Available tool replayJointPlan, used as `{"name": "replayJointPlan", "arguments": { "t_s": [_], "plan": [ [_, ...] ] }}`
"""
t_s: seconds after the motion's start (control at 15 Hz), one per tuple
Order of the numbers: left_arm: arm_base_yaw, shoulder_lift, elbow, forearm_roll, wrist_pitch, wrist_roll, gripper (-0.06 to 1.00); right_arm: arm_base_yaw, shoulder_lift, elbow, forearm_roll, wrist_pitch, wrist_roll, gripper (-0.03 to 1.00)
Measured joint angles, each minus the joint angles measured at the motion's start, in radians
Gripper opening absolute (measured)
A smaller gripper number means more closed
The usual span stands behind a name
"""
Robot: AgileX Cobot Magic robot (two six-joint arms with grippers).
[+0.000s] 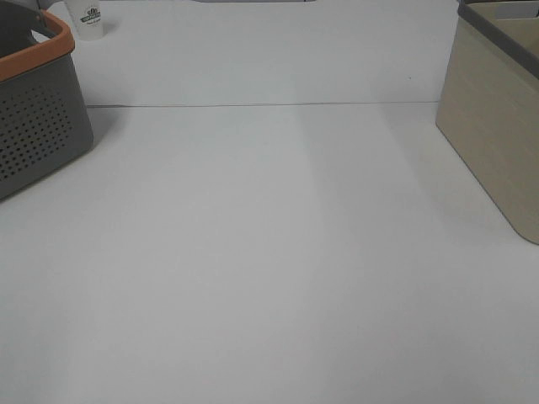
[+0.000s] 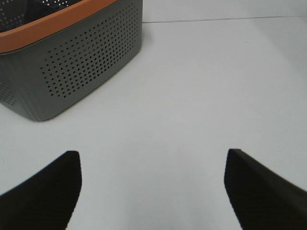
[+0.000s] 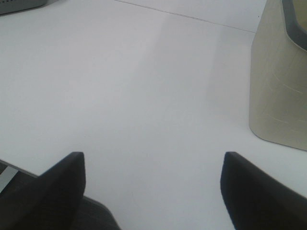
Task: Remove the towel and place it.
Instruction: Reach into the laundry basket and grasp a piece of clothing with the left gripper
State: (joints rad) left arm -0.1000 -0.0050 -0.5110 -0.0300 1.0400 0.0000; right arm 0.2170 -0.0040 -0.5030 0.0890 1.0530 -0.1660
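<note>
High view: a grey basket (image 1: 42, 126) is sitting left on the counter (image 1: 269, 269), a beige bin (image 1: 497, 135) right. Left wrist: the left gripper (image 2: 153, 191) is holding its jaws apart, empty. Right wrist: the right gripper (image 3: 152, 191) is doing likewise. Where the towel is lying, I cannot tell

The table (image 1: 269, 269) lies open across its whole middle; a basket (image 1: 38, 109) blocks the far left; a bin (image 1: 497, 126) blocks the far right; a cup (image 1: 88, 18) stands beyond the basket; the left end effector (image 2: 152, 191) and right end effector (image 3: 152, 191), jaws apart, face bare table.
</note>
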Motion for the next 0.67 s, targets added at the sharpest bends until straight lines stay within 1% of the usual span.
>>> {"name": "replayJointPlan", "arguments": {
  "t_s": [0.67],
  "plan": [
    [0.000, 0.000, 0.000, 0.000, 0.000, 0.000, 0.76, 0.000, 0.000, 0.000, 0.000, 0.000, 0.000, 0.76]
  ]
}}
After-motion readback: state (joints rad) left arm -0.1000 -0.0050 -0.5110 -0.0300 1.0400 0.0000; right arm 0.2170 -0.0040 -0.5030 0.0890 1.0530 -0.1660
